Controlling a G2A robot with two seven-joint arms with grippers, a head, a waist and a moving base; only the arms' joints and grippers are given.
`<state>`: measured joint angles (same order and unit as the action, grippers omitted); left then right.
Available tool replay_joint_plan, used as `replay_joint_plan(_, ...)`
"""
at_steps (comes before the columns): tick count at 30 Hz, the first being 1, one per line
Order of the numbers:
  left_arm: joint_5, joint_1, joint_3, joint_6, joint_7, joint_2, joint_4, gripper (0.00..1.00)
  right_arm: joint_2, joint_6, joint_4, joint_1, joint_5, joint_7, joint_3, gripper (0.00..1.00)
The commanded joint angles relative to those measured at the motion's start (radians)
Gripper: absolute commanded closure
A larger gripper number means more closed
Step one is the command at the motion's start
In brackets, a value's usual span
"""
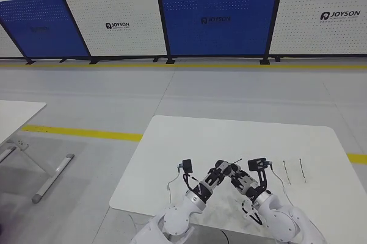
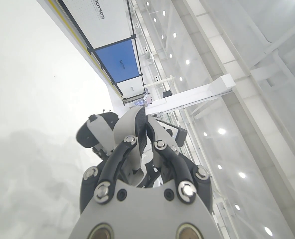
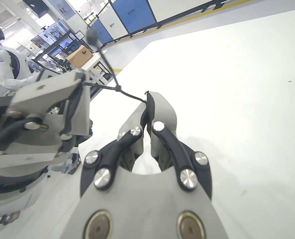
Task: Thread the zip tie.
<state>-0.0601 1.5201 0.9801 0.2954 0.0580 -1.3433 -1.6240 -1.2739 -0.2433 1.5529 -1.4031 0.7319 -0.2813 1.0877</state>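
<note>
threading in hand, judged midway. zip tie (image 3: 117, 88) above table (image 1: 244, 134) near edge, clamped between right gripper (image 3: 147, 100) and left gripper (image 2: 143, 115). next: steady pull, tail kept aligned.

**Operator:** How are my arms standing?

**Observer:** Your white-shelled left arm (image 1: 184, 212) and right arm (image 1: 279, 218) both bend inward, so the wrists angle toward each other. Your left gripper (image 1: 218, 168) has grey metal plates on black linkage bars. It sits tip to tip with your right gripper (image 1: 235, 175), which is built the same, and the two are just apart.

**Operator:** And the fingers?

**Observer:** Your left black-padded fingers (image 2: 141, 125) are pressed together. Your right fingers (image 3: 150, 108) are pressed together too. Each pair pinches the thin black plastic zip tie (image 3: 131, 97), which runs between the two tips.
</note>
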Motion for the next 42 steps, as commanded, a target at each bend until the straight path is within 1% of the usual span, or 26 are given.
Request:
replay_joint_plan(1, 0.005, 0.006, 0.0, 0.006, -0.003, 0.001, -0.014, 1.0, -0.001, 0.001, -0.006, 0.003, -0.002, -0.002, -0.002, 1.0)
replay_joint_plan(9, 0.028, 0.041, 0.005, 0.028, -0.012, 0.007, -0.073, 1.0, -0.002, 0.004, -0.025, 0.014, 0.001, -0.005, -0.009, 1.0)
replay_joint_plan(12, 0.035, 0.048, 0.007, 0.03, -0.011, 0.009, -0.085, 1.0, -0.002, 0.005, -0.031, 0.017, -0.004, -0.005, -0.009, 1.0)
replay_joint_plan(14, 0.045, 0.048, 0.011, 0.022, 0.003, 0.009, -0.085, 1.0, -0.004, 0.001, -0.03, 0.016, -0.043, -0.004, -0.005, 1.0)
replay_joint_plan(15, 0.048, 0.046, 0.013, 0.016, 0.015, 0.009, -0.081, 1.0, -0.004, -0.001, -0.028, 0.016, -0.069, -0.01, 0.0, 0.07)
replay_joint_plan(16, 0.046, 0.042, 0.014, 0.01, 0.026, 0.008, -0.076, 1.0, -0.004, -0.003, -0.021, 0.015, -0.107, -0.017, 0.01, 0.0)
replay_joint_plan(19, 0.033, 0.035, 0.027, 0.004, 0.052, 0.006, -0.063, 1.0, -0.001, -0.025, 0.006, 0.001, -0.227, -0.027, 0.055, 0.0)
replay_joint_plan(22, 0.011, 0.038, 0.053, 0.012, 0.086, 0.007, -0.057, 1.0, 0.005, -0.04, 0.052, -0.028, -0.346, 0.004, 0.128, 0.0)
replay_joint_plan(25, -0.03, 0.044, 0.087, 0.018, 0.129, 0.007, -0.052, 1.0, 0.011, -0.068, 0.105, -0.068, -0.501, 0.025, 0.207, 0.0)
replay_joint_plan(27, -0.053, 0.044, 0.107, 0.021, 0.157, 0.006, -0.043, 1.0, 0.017, -0.091, 0.135, -0.097, -0.603, 0.03, 0.27, 0.0)
replay_joint_plan(30, -0.091, 0.036, 0.13, 0.014, 0.193, 0.004, -0.025, 1.0, 0.025, -0.097, 0.166, -0.137, -0.749, 0.037, 0.371, 0.0)
replay_joint_plan(33, -0.122, 0.025, 0.147, 0.014, 0.229, 0.0, -0.003, 1.0, 0.03, -0.097, 0.174, -0.177, -0.895, 0.042, 0.467, 0.0)
replay_joint_plan(35, -0.139, 0.018, 0.154, 0.011, 0.242, -0.002, 0.014, 1.0, 0.031, -0.097, 0.17, -0.193, -0.984, 0.02, 0.507, 0.0)
replay_joint_plan(36, -0.15, 0.015, 0.154, 0.011, 0.245, -0.004, 0.02, 1.0, 0.031, -0.097, 0.17, -0.193, -0.984, 0.02, 0.507, 0.0)
replay_joint_plan(38, -0.189, 0.014, 0.142, 0.004, 0.213, -0.006, 0.025, 1.0, 0.031, -0.097, 0.17, -0.193, -0.984, 0.02, 0.507, 0.0)
replay_joint_plan(42, -0.189, 0.014, 0.142, 0.004, 0.213, -0.006, 0.025, 1.0, 0.031, -0.097, 0.17, -0.193, -0.984, 0.02, 0.507, 0.0)
